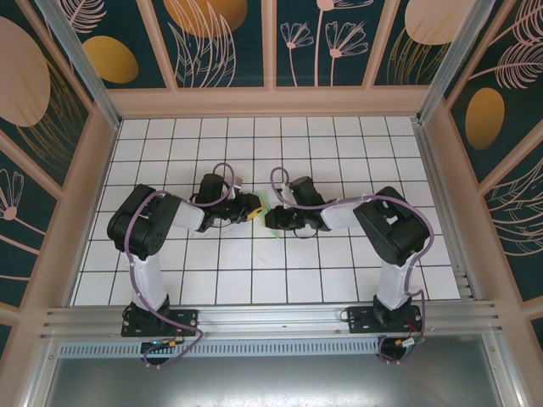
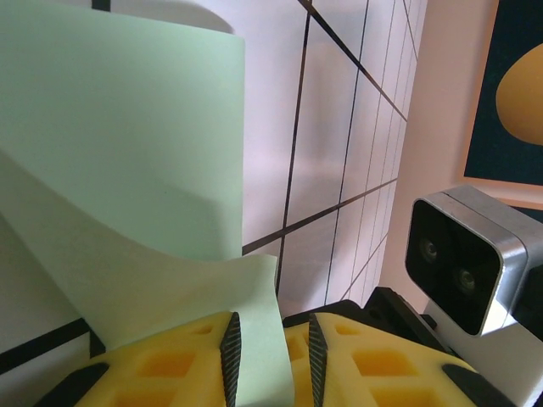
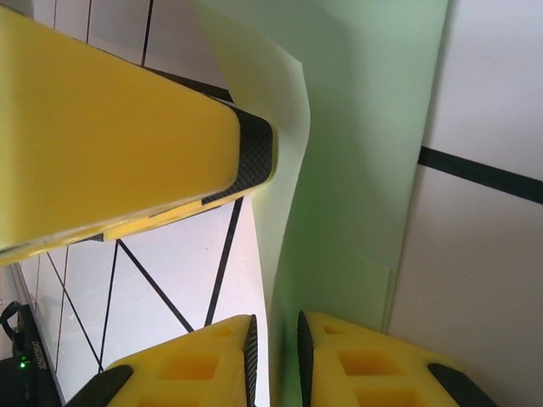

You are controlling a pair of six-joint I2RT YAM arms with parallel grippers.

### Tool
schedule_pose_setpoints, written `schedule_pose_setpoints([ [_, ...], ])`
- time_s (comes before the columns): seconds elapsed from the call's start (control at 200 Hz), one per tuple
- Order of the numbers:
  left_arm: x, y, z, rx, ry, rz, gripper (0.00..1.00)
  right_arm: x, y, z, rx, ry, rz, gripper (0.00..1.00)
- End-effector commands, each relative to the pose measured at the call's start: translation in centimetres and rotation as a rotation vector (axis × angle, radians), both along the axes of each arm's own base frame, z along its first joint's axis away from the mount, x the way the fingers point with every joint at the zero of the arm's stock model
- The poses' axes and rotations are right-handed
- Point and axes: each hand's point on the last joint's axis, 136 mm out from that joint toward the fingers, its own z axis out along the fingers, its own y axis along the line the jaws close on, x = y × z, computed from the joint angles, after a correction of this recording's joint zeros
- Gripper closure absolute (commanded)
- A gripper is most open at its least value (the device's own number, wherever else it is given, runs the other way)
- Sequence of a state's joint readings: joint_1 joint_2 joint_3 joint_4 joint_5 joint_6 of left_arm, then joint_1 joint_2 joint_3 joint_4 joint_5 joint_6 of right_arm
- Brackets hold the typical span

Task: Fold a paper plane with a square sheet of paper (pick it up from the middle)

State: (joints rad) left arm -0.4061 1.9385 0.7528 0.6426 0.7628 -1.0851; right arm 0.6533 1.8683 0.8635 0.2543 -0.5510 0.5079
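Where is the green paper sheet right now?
In the top view the green paper sheet is mid-table, between the facing tips of the left gripper and right gripper; each wrist view shows it running between that gripper's fingers.

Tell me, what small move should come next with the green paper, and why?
Probably close the left gripper on the green paper sheet. The sheet stands curled and passes between each pair of fingers, but this gripper and the right gripper both stand slightly open, so nothing seems to pinch it.
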Motion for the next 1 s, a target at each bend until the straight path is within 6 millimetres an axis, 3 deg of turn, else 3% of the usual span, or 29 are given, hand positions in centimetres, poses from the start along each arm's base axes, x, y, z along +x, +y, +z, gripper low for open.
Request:
schedule_pose_setpoints([
  [0.0,0.2,-0.4,-0.3,0.007,-0.016,-0.021,0.69,0.2,-0.5,1.0,-0.014,0.004,-0.016,0.76],
  [0.44,0.1,-0.4,-0.5,0.014,-0.008,-0.024,0.7,0.5,-0.4,1.8,-0.018,0.03,-0.042,0.79],
  [0.726,0.2,-0.4,-0.2,0.012,-0.014,-0.024,0.7,0.0,-0.6,0.2,-0.048,0.081,-0.05,0.87],
  [0.996,0.3,-0.5,2.8,-0.011,-0.101,-0.03,0.66,-0.7,-1.2,-1.4,-0.031,0.15,-0.09,0.92],
])
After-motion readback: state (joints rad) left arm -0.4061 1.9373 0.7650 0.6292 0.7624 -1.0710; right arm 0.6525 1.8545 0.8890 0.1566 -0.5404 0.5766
